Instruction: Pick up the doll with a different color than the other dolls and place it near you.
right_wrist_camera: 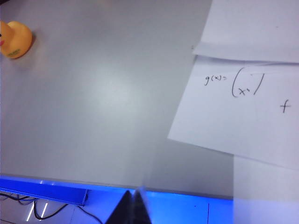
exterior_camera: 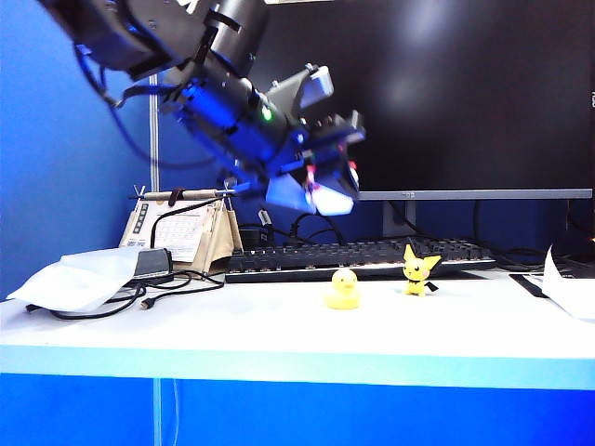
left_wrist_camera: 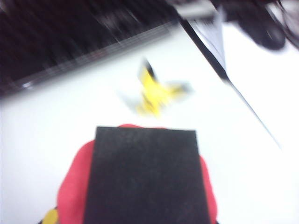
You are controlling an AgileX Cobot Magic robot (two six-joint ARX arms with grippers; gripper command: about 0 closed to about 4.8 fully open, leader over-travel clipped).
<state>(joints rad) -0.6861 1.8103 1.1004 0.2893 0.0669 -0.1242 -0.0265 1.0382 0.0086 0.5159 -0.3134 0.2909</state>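
My left gripper [exterior_camera: 325, 186] hangs high above the table, left of the middle, shut on the doll with a different color [exterior_camera: 296, 195], which looks red. In the left wrist view a black finger pad [left_wrist_camera: 145, 177] covers most of that doll, and only its red rim [left_wrist_camera: 74, 186] shows around the pad. Below on the white table [exterior_camera: 232, 325] stand the other dolls: a yellow duck [exterior_camera: 344, 289] and a yellow pointy-eared figure [exterior_camera: 418, 270], blurred in the left wrist view [left_wrist_camera: 154, 93]. My right gripper [right_wrist_camera: 134, 205] is shut on nothing, over the table's front edge. The duck [right_wrist_camera: 15, 39] lies far from it.
A black keyboard [exterior_camera: 353, 257] and a monitor [exterior_camera: 437, 93] stand behind the dolls. Sheets of paper [right_wrist_camera: 243, 107] lie at the table's right end [exterior_camera: 567, 288]. A white bag [exterior_camera: 79, 276], cables and a desk calendar [exterior_camera: 181, 232] sit at the left.
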